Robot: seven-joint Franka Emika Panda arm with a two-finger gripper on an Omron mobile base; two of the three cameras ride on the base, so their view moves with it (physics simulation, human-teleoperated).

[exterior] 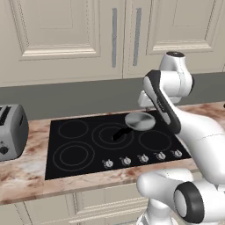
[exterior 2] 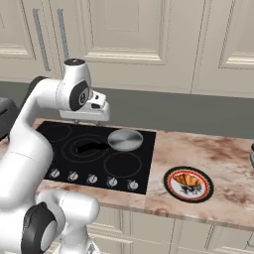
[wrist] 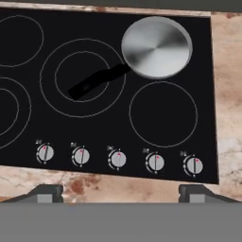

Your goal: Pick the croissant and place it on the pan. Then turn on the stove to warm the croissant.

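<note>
The marbled bench [exterior 2: 223, 149] carries the black stove [exterior: 79, 149], set flush in its top. The grey pan [exterior 2: 125, 140] sits on the stove's far right burner. A toaster [exterior: 12, 131] stands at the left, and a red-rimmed plate [exterior 2: 171, 191] lies right of the stove.

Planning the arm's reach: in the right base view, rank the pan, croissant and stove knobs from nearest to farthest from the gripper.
From the gripper:
1. pan, just right of it, on the stove's back right burner.
2. stove knobs, along the front edge.
3. croissant, on the red-rimmed plate, far right.
</note>
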